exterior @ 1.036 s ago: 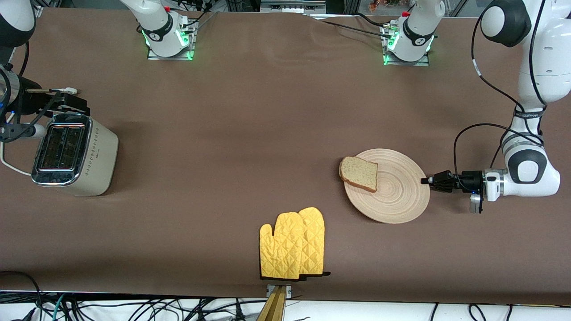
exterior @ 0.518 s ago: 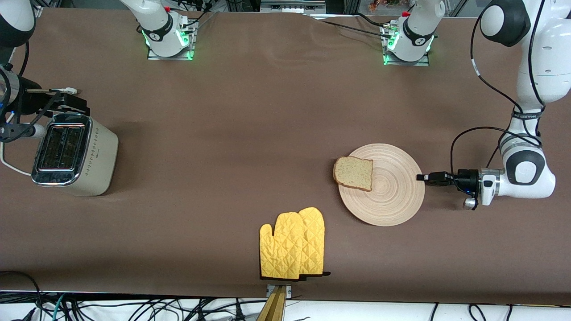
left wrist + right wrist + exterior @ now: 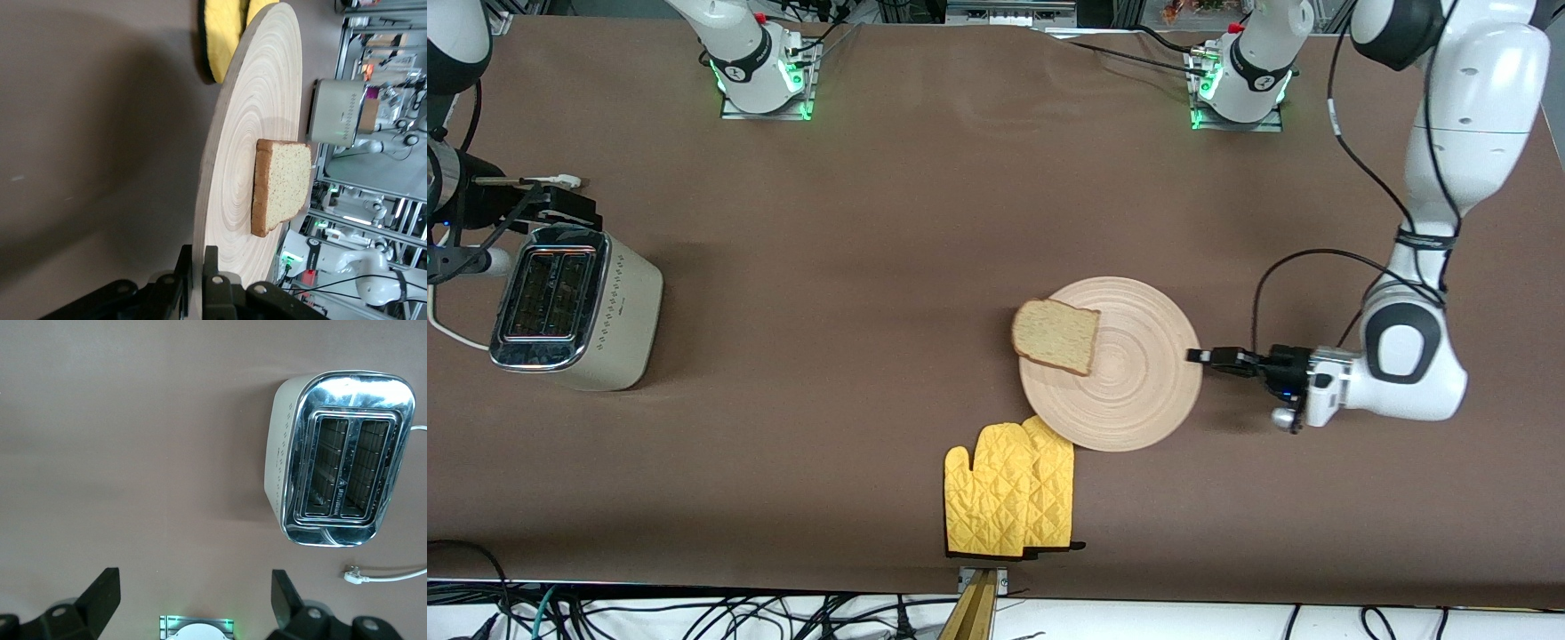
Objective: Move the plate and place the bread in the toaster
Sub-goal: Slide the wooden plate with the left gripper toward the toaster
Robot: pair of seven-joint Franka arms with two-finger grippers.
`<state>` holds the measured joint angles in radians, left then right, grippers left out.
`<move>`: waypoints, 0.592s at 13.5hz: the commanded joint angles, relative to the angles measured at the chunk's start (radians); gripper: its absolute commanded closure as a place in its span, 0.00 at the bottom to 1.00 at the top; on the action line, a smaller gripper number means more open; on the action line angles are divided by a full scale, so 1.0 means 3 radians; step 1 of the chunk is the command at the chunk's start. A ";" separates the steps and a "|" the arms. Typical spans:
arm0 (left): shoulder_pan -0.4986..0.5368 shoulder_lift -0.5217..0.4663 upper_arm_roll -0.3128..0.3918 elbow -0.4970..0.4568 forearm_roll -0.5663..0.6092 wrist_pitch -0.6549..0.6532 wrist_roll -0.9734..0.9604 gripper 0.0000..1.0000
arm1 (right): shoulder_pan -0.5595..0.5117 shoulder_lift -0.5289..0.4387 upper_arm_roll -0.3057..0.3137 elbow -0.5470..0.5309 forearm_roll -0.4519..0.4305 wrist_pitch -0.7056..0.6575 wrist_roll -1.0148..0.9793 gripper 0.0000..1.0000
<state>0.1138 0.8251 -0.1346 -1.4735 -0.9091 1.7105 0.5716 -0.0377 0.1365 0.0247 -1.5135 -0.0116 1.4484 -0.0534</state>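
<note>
One rim of the round pale wooden plate (image 3: 1112, 364), carrying the speckled brown bread slice (image 3: 1056, 335) and held up with its edge over the yellow quilted mitts (image 3: 1009, 487), is being pinched by the clamped left gripper (image 3: 1199, 356), seemingly for hauling toward the cream chrome-topped toaster (image 3: 574, 307), over which the wide-spread right gripper (image 3: 193, 600) is being kept waiting.

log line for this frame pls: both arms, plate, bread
left gripper: shut on plate rim, its edge over oven mitts | bread: on plate | right gripper: open, waits near toaster
</note>
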 commanded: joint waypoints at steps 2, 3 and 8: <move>-0.0210 -0.0092 -0.0154 -0.0211 -0.0364 0.0305 0.0028 1.00 | -0.0022 0.0026 0.0010 0.0075 -0.0002 -0.0011 -0.0032 0.00; -0.0241 -0.0092 -0.0312 -0.0323 -0.0502 0.0570 0.0048 1.00 | -0.0022 0.0026 0.0010 0.0075 -0.0002 -0.0011 -0.0032 0.00; -0.0195 -0.0107 -0.0911 -0.0820 -0.0686 0.1569 0.0094 1.00 | -0.0022 0.0026 0.0010 0.0075 -0.0002 -0.0011 -0.0032 0.00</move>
<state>0.0260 0.8262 -0.3945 -1.6658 -1.0505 2.1778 0.5706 -0.0377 0.1367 0.0246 -1.5127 -0.0116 1.4487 -0.0534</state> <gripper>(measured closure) 0.912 0.000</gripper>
